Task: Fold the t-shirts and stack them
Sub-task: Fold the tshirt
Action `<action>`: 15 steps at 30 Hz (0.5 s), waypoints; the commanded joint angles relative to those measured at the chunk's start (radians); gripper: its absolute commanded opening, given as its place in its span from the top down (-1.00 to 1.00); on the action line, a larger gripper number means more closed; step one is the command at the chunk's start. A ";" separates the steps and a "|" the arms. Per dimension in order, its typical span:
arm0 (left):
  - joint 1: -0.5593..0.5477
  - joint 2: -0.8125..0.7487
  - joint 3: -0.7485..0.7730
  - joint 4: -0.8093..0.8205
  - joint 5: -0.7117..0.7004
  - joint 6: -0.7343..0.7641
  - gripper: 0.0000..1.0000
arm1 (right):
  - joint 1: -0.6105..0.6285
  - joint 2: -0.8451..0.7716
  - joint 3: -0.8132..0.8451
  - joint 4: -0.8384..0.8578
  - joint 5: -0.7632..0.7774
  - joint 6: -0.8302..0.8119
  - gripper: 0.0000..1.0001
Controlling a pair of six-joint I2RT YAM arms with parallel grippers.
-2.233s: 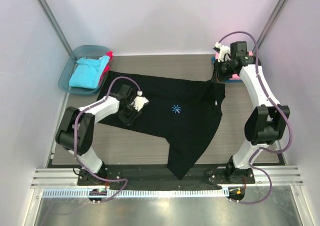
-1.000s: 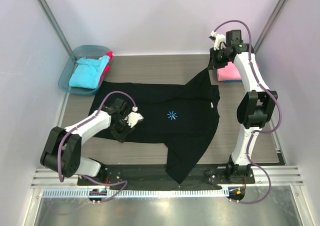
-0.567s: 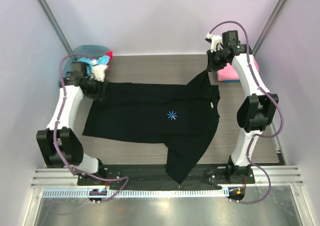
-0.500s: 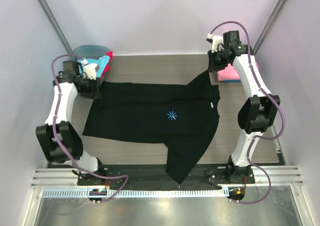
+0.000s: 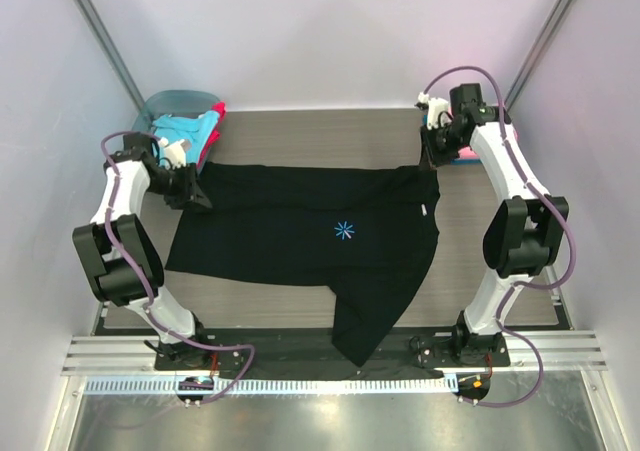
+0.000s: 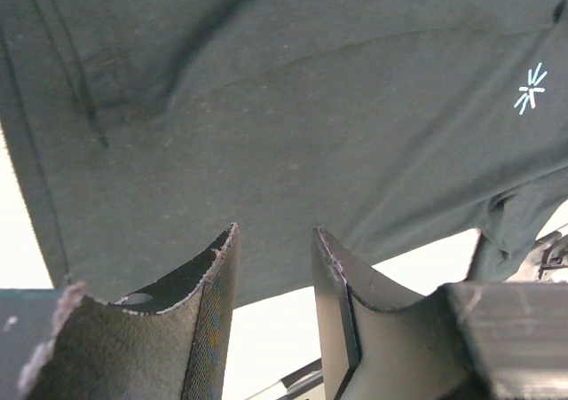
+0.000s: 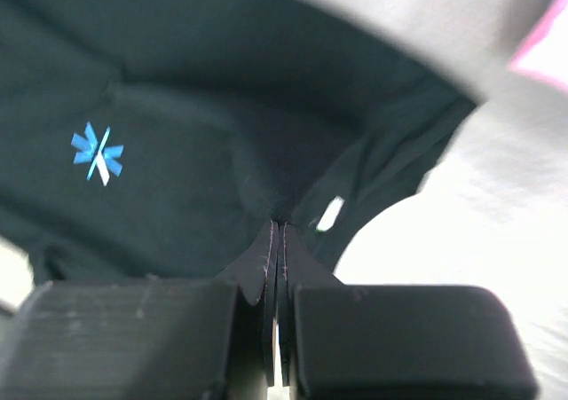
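**Black t-shirt** lies spread flat on the desk with its light-blue asterisk mark facing up and one end reaching the near edge. **Left fingers** stand apart over the shirt's far-left corner, with nothing between them. **Right fingers** are pressed together on a pinch of the black cloth at the far-right corner. A turquoise t-shirt and a red t-shirt rest in the teal tub at far left. A pink t-shirt shows partly behind the right arm.
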 commanded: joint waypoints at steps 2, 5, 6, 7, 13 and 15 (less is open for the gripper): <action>-0.006 -0.005 0.003 0.016 0.029 -0.007 0.21 | 0.033 -0.079 -0.051 -0.109 -0.109 -0.055 0.98; -0.008 -0.008 0.003 0.005 0.010 0.016 0.21 | 0.061 -0.129 -0.068 -0.228 -0.263 -0.133 0.97; -0.008 -0.016 0.002 0.000 0.006 0.024 0.22 | 0.066 -0.140 -0.068 -0.283 -0.291 -0.144 0.97; -0.008 -0.019 0.000 -0.001 0.001 0.036 0.21 | 0.070 -0.153 -0.072 -0.299 -0.331 -0.143 0.97; -0.012 0.001 0.000 -0.009 -0.025 0.070 0.21 | 0.075 -0.202 -0.088 -0.324 -0.353 -0.133 0.87; -0.017 0.016 0.011 -0.014 -0.031 0.081 0.21 | 0.075 -0.200 -0.085 -0.341 -0.354 -0.147 0.92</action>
